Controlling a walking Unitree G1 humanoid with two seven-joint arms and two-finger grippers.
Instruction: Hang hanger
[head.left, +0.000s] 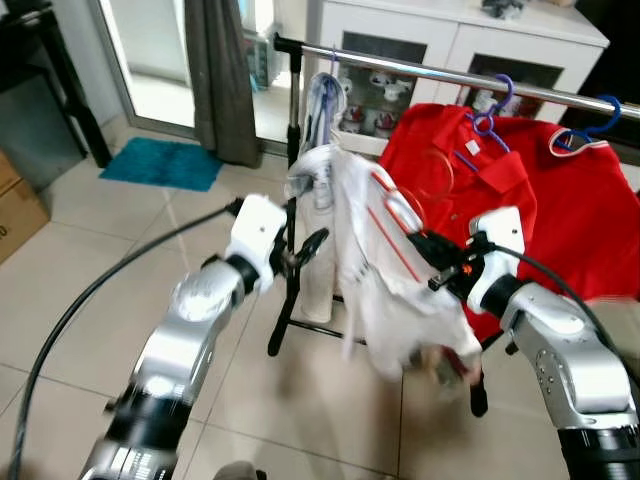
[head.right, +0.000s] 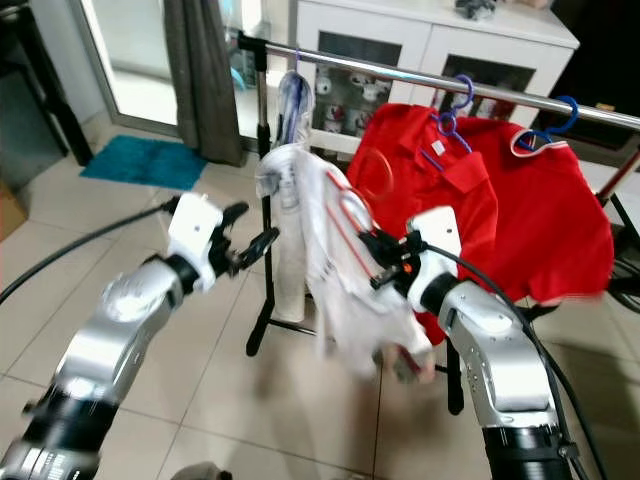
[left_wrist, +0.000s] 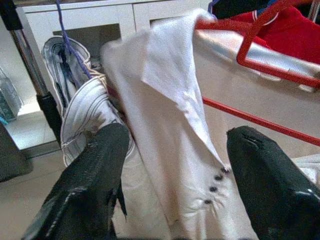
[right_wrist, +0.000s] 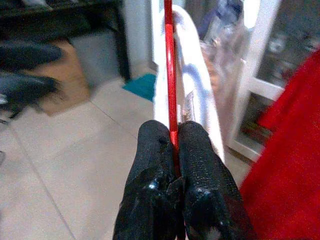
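While the right tool (right_wrist: 174, 142) pinches the thin red hanger (right_wrist: 169, 65) between its closed fingers, the white shirt (head.left: 385, 270) draped on that hanger dangles below and in front of the rail (head.left: 440, 72), not yet hooked on. The hanger's wire runs straight away from the fingertips in the right wrist view, so its long axis lies roughly in line with the tool. Its red loop (head.left: 432, 175) shows up by the collar of the red shirts (head.left: 540, 200), lower than the rail.

The left tool (head.left: 305, 250) stands beside the white shirt on the robot's left, fingers spread wide and holding nothing; in its wrist view the shirt's buttoned placket (left_wrist: 215, 187) sits between the two fingers (left_wrist: 87, 182) without touching either.

The relation that matters is up and away: the rail lies above the right tool and beyond it, with a free stretch between the pale garment (head.left: 322, 105) on a blue hook and the red shirts. The right arm is the nearer one and already carries the load, so I judge the next move is a lift and a reach forward to drop the hook over that gap.
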